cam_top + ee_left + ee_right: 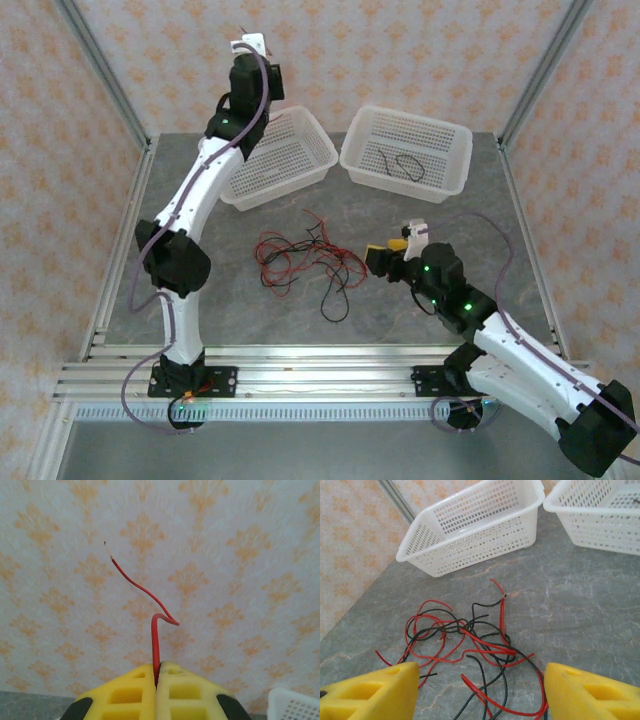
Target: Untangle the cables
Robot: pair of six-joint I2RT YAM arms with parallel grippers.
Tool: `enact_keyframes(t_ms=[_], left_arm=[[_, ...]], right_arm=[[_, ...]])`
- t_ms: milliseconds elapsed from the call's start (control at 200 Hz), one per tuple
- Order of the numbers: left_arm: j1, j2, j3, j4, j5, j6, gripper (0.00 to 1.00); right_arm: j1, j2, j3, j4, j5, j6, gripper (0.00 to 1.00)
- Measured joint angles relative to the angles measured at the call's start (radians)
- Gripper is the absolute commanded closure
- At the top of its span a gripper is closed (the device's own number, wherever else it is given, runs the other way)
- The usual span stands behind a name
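A tangle of thin red and black cables (pixel 305 262) lies on the grey table in the middle. In the right wrist view the same tangle (pixel 475 640) spreads just ahead of my right gripper (pixel 480 670), whose yellow fingers stand wide apart with nothing between them. Seen from above, my right gripper (pixel 385 255) sits low at the tangle's right edge. My left gripper (pixel 250 45) is raised high at the back, over the left basket. In its wrist view the left gripper (pixel 159 666) is shut on one red cable (pixel 156 640), which sticks up and curls against the wallpaper.
Two white perforated baskets stand at the back: the left basket (pixel 300 170) under the left arm, and the right basket (pixel 352 160) with one black cable (pixel 405 165) lying in it. Both baskets (pixel 470 530) (pixel 595 515) lie beyond the tangle. Metal frame posts mark the corners.
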Motion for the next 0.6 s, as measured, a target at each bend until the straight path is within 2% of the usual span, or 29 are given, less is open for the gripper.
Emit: enact_keyframes(t_ms=[350, 485, 596], left_arm=[[0.02, 0.026, -0.349, 0.079, 0.018, -0.048, 1.0], [0.044, 0.069, -0.362, 0.075, 0.046, -0.083, 1.0], [0.063, 0.129, -0.308, 0.035, 0.072, -0.106, 1.0]], right_arm=[[0.0, 0.01, -0.017, -0.006, 0.004, 0.039, 0.34], [0.0, 0.038, -0.017, -0.006, 0.005, 0.055, 0.34], [0.0, 0.062, -0.017, -0.005, 0.005, 0.067, 0.34]])
